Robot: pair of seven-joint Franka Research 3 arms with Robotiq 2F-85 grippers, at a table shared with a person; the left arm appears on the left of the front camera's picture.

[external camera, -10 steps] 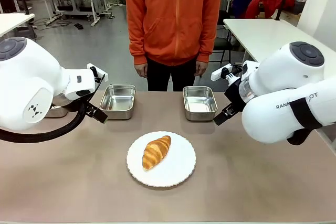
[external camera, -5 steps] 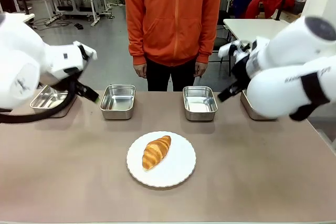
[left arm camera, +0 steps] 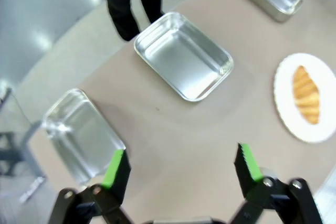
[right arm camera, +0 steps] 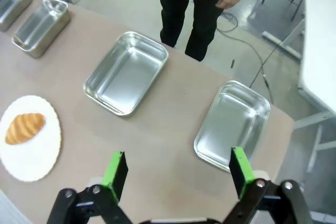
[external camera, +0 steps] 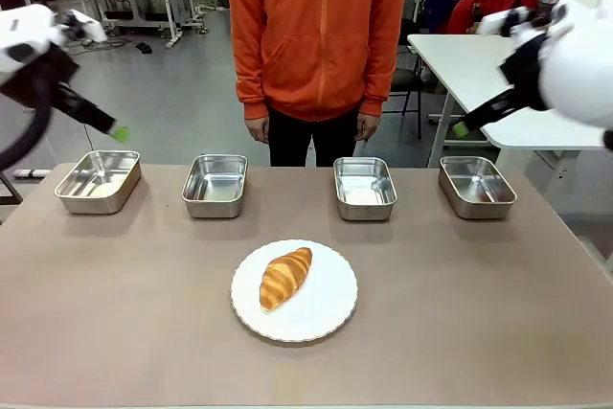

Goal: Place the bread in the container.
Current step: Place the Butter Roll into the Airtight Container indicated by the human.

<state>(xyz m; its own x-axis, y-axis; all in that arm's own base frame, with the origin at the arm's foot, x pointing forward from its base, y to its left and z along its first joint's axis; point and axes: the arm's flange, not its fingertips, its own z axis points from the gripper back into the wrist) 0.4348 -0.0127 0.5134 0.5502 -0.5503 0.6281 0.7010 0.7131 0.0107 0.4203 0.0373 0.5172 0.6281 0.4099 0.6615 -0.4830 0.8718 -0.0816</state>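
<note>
The croissant (external camera: 285, 277) is seen lying on a round white plate (external camera: 330, 311) near the middle of the surface (external camera: 479, 313). Four steel pans (external camera: 217, 184) are lined up empty behind it, toward the person (external camera: 316, 35), apart from the plate. The left claw (left arm camera: 180, 161) and the right claw (right arm camera: 177, 166) are held wide open with nothing between the fingers, high above the surface at either end.
</note>
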